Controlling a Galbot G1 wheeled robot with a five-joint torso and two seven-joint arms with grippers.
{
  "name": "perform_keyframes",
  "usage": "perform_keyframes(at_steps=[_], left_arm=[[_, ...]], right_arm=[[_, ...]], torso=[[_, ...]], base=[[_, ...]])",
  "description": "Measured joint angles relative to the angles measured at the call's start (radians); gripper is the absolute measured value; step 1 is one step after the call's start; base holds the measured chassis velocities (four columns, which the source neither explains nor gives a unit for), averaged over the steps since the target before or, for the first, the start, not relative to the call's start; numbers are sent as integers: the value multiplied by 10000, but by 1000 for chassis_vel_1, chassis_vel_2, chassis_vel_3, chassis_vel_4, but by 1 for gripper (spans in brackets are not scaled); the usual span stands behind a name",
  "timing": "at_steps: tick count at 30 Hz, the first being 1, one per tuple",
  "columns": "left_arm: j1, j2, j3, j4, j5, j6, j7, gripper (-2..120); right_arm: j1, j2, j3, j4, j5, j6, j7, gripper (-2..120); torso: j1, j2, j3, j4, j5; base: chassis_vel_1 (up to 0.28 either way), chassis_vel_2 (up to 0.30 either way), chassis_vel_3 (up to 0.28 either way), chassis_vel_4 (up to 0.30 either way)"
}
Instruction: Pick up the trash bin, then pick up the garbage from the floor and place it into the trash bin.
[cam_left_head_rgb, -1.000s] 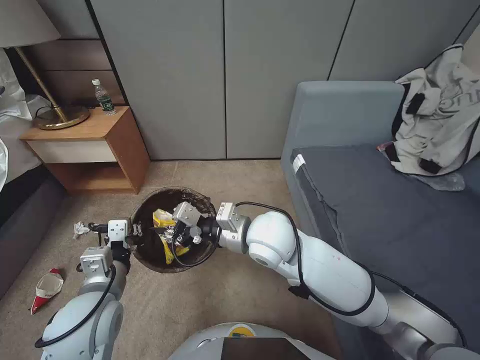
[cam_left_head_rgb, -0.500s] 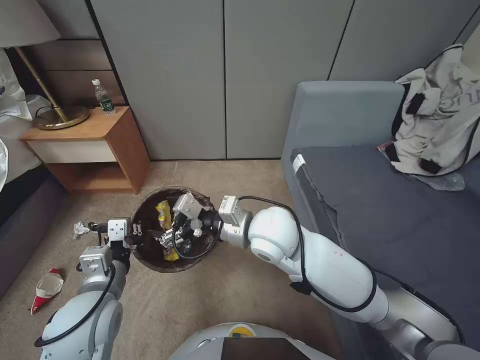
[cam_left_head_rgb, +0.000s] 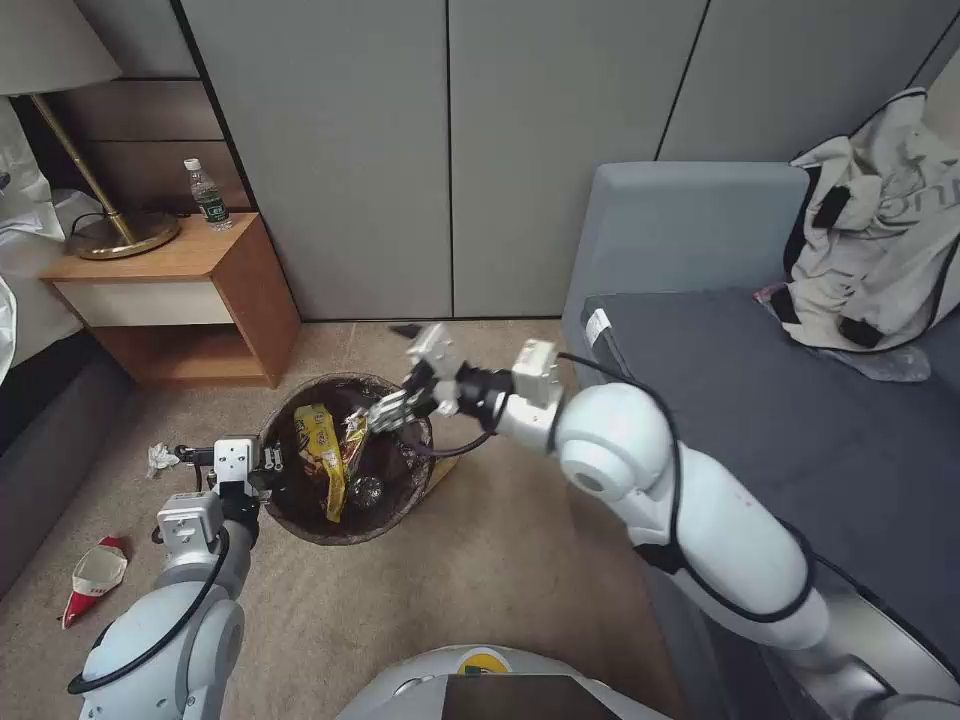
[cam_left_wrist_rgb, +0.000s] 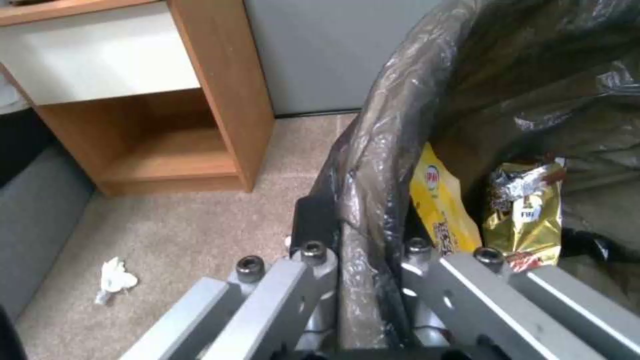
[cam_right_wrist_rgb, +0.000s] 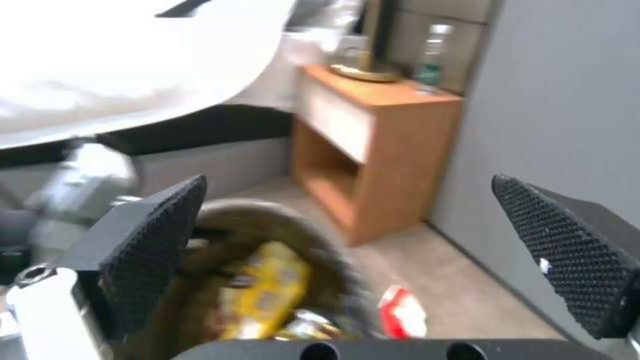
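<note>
My left gripper (cam_left_head_rgb: 268, 462) clamps its fingers on the bin (cam_left_head_rgb: 345, 525) rim, holding it steady above the carpet, while my right gripper (cam_left_head_rgb: 392, 408) hovers empty over its far rim, fingers spread wide.

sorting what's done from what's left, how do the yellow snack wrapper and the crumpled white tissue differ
The yellow snack wrapper lies inside the trash bin; the crumpled white tissue lies on the carpet outside it, on the left gripper's side. The wrapper is long and printed; the tissue is a small plain wad. No gripper holds either.
</note>
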Motion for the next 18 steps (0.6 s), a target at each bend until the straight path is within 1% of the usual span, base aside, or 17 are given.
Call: perform_keyframes(at_steps=[3,4,5,7,9,10,12,13,14,17,18], left_arm=[[0,3,-3,4,-35,0,0,4],[0,3,-3,4,-35,0,0,4],[0,7,-3,7,-51,0,1,4],[0,13,-6,14,-67,0,1,4],[7,27,-51,34,-103,-2,4,4],[7,27,-51,34,-103,-2,4,4],[22,29,-77,44,-121,-8,5,4],[30,29,-80,44,-130,-10,7,4],[30,29,-80,44,-130,-10,7,4],[36,32,-65,47,-140,-11,10,4],[28,41,-54,52,-140,-12,12,4]], right_arm=[[-394,-311,563,213,440,208,682,100],[-394,-311,563,213,440,208,682,100],[-671,-384,830,332,703,284,1156,100],[-1094,-395,1167,422,755,402,1390,100],[-2158,-319,1934,552,473,629,1431,100],[-2158,-319,1934,552,473,629,1431,100],[-3089,-194,2636,673,61,818,1324,100],[-3614,-76,3045,736,-215,1022,1269,100],[-3614,-76,3045,736,-215,1022,1269,100],[-4878,262,3883,865,-710,1649,1233,100],[-5414,471,4170,935,-862,1999,1255,100]], torso=[[0,0,0,-1,0],[0,0,0,-1,0],[0,0,0,2,-1],[0,0,0,4,-1],[0,0,0,3,-1],[0,0,0,3,-1],[0,0,0,-2,1],[0,0,0,0,-1],[0,0,0,0,-1],[0,0,0,1,-1],[0,0,0,0,-1]], base=[[0,0,0,0],[0,0,0,0],[0,0,0,0],[0,0,0,0],[0,0,0,0],[0,0,0,0],[0,0,0,0],[0,0,0,0],[0,0,0,0],[0,0,0,0],[0,0,0,0]])
